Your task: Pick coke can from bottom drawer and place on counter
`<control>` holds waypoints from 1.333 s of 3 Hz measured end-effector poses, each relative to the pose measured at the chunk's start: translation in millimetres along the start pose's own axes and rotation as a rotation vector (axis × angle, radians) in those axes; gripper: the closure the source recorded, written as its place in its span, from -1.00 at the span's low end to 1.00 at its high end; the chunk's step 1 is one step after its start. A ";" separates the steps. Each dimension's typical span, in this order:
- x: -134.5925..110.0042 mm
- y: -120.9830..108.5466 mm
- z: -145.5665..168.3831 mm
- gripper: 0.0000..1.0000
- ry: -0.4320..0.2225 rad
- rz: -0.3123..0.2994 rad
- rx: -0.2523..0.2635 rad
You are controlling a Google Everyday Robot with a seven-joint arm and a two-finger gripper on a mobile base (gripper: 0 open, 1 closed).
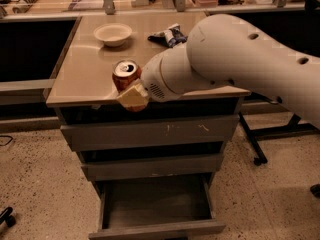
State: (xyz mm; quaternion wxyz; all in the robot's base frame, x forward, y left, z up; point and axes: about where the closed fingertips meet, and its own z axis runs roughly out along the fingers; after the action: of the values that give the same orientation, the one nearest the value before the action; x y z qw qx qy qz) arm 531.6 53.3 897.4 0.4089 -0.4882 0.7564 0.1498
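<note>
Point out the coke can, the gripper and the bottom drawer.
coke can [125, 68]: camera view, its silver top.
gripper [130, 90]: camera view, between fingertips, gripping the can at the edge of the counter [82, 81].
bottom drawer [155, 204]: camera view, its bare floor.

White bowl [113, 34] and crumpled wrapper [169, 35] side by side, beyond the pincer [129, 89]

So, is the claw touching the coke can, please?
Touching: the camera view shows the claw, at the counter edge, its beige finger pressed against the coke can.
</note>
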 end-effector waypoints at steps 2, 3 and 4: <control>5.1 -66.2 11.6 1.00 -0.041 0.111 0.066; 14.9 -89.0 17.8 1.00 -0.062 0.163 0.068; 30.3 -107.9 26.4 1.00 -0.070 0.227 0.056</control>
State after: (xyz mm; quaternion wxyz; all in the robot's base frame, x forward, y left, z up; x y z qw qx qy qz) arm 631.3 -0.5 876.4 0.4290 -0.3821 0.7959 0.1908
